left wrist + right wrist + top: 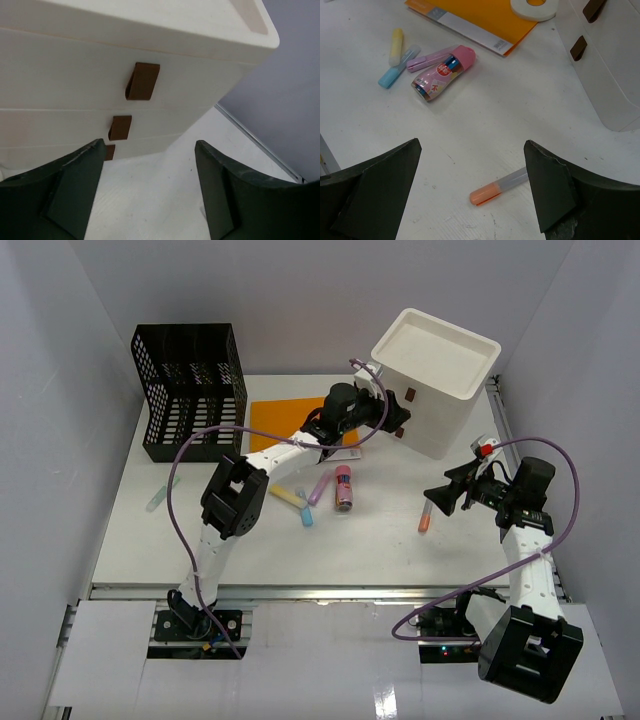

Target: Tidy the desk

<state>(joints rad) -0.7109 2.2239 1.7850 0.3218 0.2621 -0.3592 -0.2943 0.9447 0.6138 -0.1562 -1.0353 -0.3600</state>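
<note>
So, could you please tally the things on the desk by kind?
Markers: 5
Pink case: 1
Orange folder: 1
Tape roll: 1
Black rack: 1
Drawer box: 1
Total: 10

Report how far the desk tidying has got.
Nothing looks put away: highlighters, pink case and orange folder lie loose on the desk. Left gripper, open, faces the drawer box handles; right gripper, open, hangs above the orange highlighter. All sorting remains.
</note>
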